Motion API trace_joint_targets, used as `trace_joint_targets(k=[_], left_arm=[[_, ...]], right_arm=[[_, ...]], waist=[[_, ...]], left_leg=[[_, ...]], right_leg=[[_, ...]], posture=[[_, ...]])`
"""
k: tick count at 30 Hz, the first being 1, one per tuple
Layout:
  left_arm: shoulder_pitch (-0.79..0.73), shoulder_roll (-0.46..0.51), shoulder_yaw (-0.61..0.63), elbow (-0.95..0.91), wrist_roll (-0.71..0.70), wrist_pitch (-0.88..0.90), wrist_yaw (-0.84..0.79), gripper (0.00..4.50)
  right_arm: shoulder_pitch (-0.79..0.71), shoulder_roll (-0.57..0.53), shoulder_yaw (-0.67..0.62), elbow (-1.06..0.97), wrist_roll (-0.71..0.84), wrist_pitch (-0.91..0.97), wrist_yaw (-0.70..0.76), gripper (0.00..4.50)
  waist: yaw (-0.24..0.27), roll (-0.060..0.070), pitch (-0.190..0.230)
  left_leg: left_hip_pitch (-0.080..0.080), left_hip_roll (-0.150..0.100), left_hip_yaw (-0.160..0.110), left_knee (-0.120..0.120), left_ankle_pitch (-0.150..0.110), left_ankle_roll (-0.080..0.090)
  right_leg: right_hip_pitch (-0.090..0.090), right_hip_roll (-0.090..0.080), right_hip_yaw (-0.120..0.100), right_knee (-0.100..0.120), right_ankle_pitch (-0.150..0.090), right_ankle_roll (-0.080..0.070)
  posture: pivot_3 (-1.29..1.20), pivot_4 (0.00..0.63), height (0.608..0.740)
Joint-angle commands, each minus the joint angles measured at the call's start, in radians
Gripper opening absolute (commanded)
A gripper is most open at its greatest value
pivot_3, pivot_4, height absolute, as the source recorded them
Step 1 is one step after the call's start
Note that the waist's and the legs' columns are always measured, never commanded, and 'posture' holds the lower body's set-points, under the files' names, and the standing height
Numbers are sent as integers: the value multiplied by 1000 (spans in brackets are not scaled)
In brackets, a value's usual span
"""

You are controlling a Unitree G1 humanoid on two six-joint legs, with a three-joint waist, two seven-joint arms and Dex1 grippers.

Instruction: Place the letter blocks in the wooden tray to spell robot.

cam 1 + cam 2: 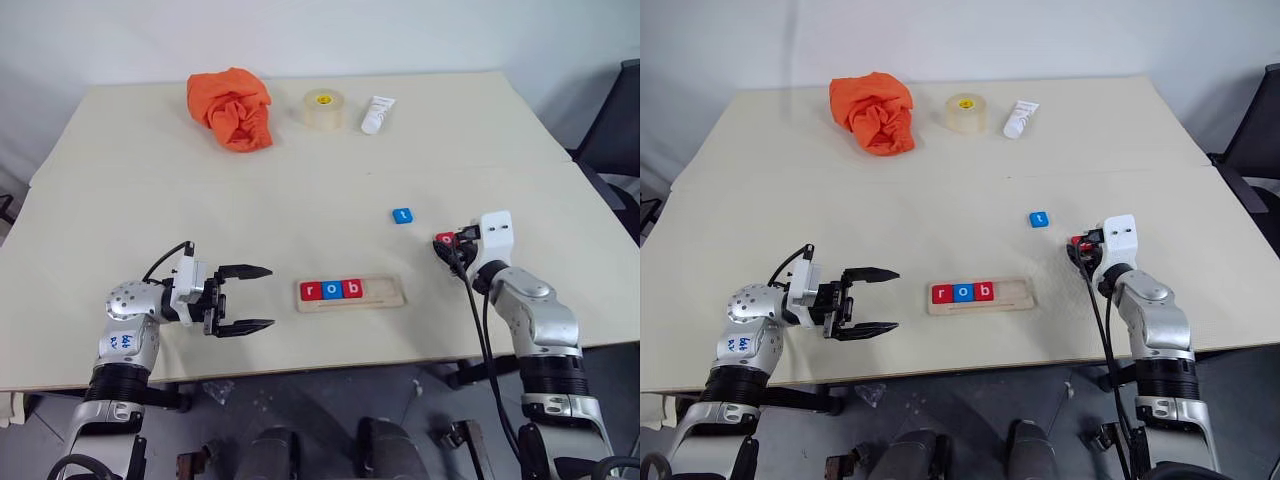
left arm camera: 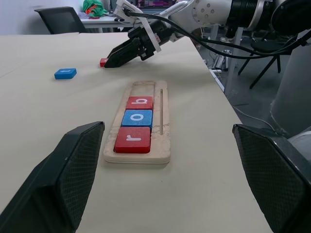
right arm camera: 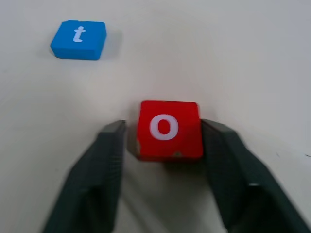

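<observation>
The wooden tray [image 1: 385, 293] lies near the table's front edge, with a red r block [image 1: 311, 291], a blue o block [image 1: 331, 290] and a red b block [image 1: 351, 289] in its left part. The tray's right part is bare. A blue t block [image 1: 402, 215] lies flat on the table beyond the tray, to its right. Just right of that, a red o block [image 3: 167, 128] rests on the table with my right gripper [image 3: 163, 127] closing around it, one finger at each side. Left of the tray my left gripper [image 1: 271, 297] hangs open, pointing at the tray, and holds nothing.
At the far side of the table lie a crumpled orange cloth [image 1: 232, 108], a roll of tape [image 1: 323, 108] and a white tube [image 1: 377, 114]. A dark chair [image 1: 620, 130] stands off the table's right edge.
</observation>
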Motion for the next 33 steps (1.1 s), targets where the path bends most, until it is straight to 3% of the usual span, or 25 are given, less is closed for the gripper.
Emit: trace_joint_targets(k=[1, 12, 21, 25, 29, 30, 33], left_arm=[[11, 7, 16, -36, -17, -7, -4, 4500], [16, 23, 16, -39, -27, 15, -38, 4500], [-3, 11, 4, -44, -26, 29, -45, 4500], [-6, 9, 3, -46, -25, 32, -45, 4500], [-7, 8, 3, -46, -25, 31, -42, 4500], [-7, 8, 4, -46, -25, 31, -42, 4500], [-11, 7, 5, -42, -24, 30, -41, 4500]], right_arm=[[35, 11, -22, -80, 8, 50, -42, 1460], [279, 111, -18, -781, 42, 488, -252, 1460], [347, 203, 29, -894, 43, 571, -309, 1460], [344, 217, 0, -888, 45, 571, -309, 2839], [344, 161, -16, -902, 60, 570, -254, 4263], [344, 142, -23, -910, 69, 573, -235, 4490], [340, 33, -29, -913, 112, 553, -119, 4490]], waist=[[1, 0, 0], [3, 0, 0], [2, 0, 0], [3, 0, 0], [3, 0, 0], [3, 0, 0], [3, 0, 0]], left_leg=[[0, 0, 0, 0, 0, 0], [-3, 0, -2, -1, -1, -1], [-2, 0, -1, -1, -1, 0], [-2, 0, -1, -1, -1, 0], [-2, 0, -1, -1, -1, 0], [-2, 0, -1, -1, -1, 0], [-2, 0, -1, -1, -1, 1]], right_leg=[[0, 0, 0, 0, 0, 0], [-2, 0, -1, 0, 0, 0], [-3, 1, 0, 0, 0, 0], [-3, 1, 0, 0, 0, 0], [-3, 1, 0, 0, 0, 0], [-3, 1, 0, 0, 0, 0], [-3, 1, 0, -1, 0, 0]], posture=[[0, 150, 740], [0, 150, 740], [0, 150, 740], [0, 150, 740], [0, 150, 740], [0, 150, 740], [0, 150, 740]])
